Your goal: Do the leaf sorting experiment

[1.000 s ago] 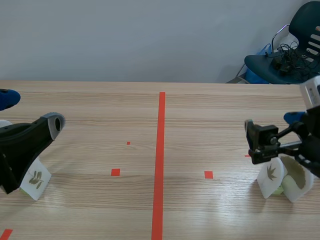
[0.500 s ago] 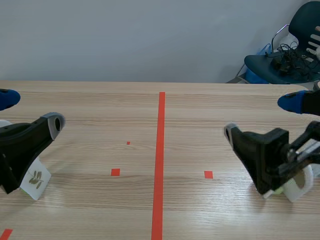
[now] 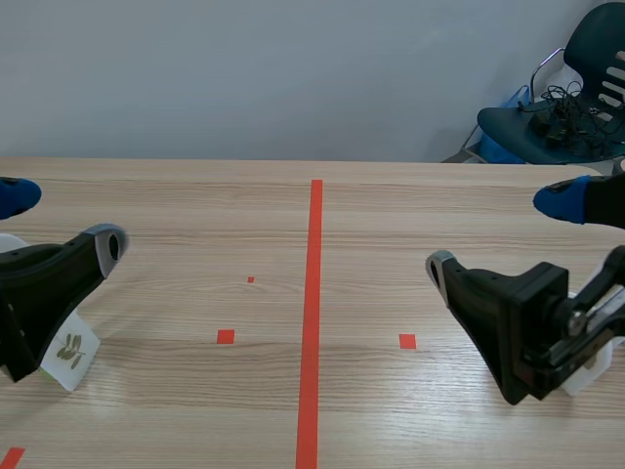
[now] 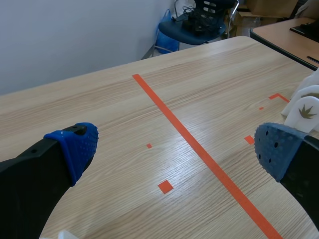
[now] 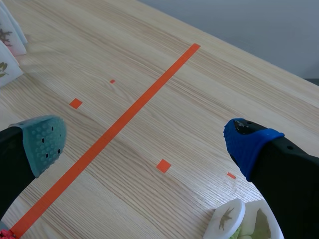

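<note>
Plainly, in the scene view the left claw (image 3: 59,220) is raised over the left side of the table (image 3: 391,215). Its 2 fingers are spread wide with nothing between them, and a white leaf card (image 3: 70,350) stands just beside it. The right claw (image 3: 500,233) is likewise spread and empty, and it hides most of a white card stand (image 3: 591,369) behind it. In the left wrist view the left claw (image 4: 174,149) gapes over bare wood and the red tape line (image 4: 199,149), while a card with a pointed leaf (image 4: 305,110) stands well ahead, past the line. In the right wrist view the right claw (image 5: 144,142) is also apart, with 2 near cards (image 5: 227,219) just beside its blue-padded finger and 2 far cards (image 5: 7,67) well ahead across the line. By my judgement no card is gripped or set at the middle, so the sorting looks hardly begun, and every card is yet to be picked up and grouped.
</note>
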Motion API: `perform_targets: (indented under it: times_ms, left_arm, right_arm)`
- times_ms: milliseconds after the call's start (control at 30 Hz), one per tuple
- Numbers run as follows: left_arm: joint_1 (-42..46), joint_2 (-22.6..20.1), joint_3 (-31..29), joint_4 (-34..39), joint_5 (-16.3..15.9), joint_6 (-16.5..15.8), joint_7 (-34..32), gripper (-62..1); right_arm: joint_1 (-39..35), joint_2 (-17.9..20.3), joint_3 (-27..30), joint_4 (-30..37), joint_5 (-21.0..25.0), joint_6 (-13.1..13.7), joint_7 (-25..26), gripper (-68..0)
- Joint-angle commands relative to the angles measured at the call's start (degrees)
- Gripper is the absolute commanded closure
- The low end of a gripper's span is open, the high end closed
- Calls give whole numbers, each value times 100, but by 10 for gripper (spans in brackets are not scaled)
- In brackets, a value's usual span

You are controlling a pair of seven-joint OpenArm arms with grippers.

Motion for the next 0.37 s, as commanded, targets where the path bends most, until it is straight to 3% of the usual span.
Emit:
perform_targets:
  times_ms: [0,333]
  left_arm:
    - [-13,-7,4,13,-37,-15,-79,-623]
    - [-13,-4,4,13,-33,-15,-81,-623]
  right_arm:
    - [81,-4,37,-9,59,-50,177,-679]
    - [245,-4,37,-15,-33,-50,170,-679]
